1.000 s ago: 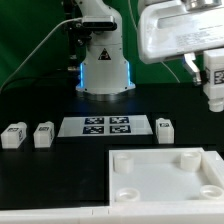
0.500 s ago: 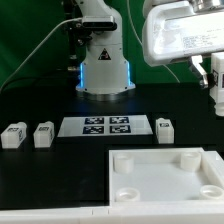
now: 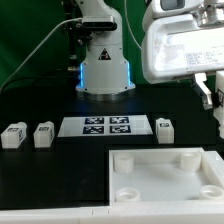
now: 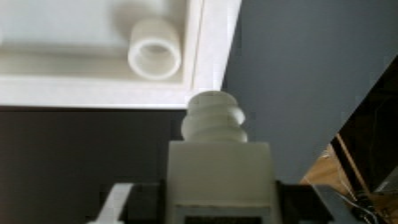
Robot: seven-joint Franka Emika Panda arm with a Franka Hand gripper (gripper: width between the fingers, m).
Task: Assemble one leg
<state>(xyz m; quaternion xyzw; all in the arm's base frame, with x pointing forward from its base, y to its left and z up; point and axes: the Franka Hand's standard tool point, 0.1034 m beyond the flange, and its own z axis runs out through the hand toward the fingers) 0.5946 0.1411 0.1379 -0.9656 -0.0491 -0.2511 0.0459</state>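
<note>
My gripper (image 3: 217, 98) is at the far edge of the exterior view's right, above the table and partly cut off. In the wrist view the gripper (image 4: 217, 206) is shut on a white leg (image 4: 217, 168). The leg's ridged round tip (image 4: 215, 118) points toward the edge of the large white tray-like piece (image 4: 71, 88). A round corner socket (image 4: 157, 50) lies a little beyond the tip. Three more legs with tags lie on the black table: two at the exterior view's left (image 3: 13, 135) (image 3: 43, 134) and one right of the marker board (image 3: 165, 129).
The marker board (image 3: 107, 126) lies flat in the middle of the table. The large white tray-like piece (image 3: 165, 178) fills the front right. The robot base (image 3: 104, 65) stands at the back, before a green backdrop.
The arm has moved down in the exterior view with the leg. The leg is now mostly past the picture's edge.
</note>
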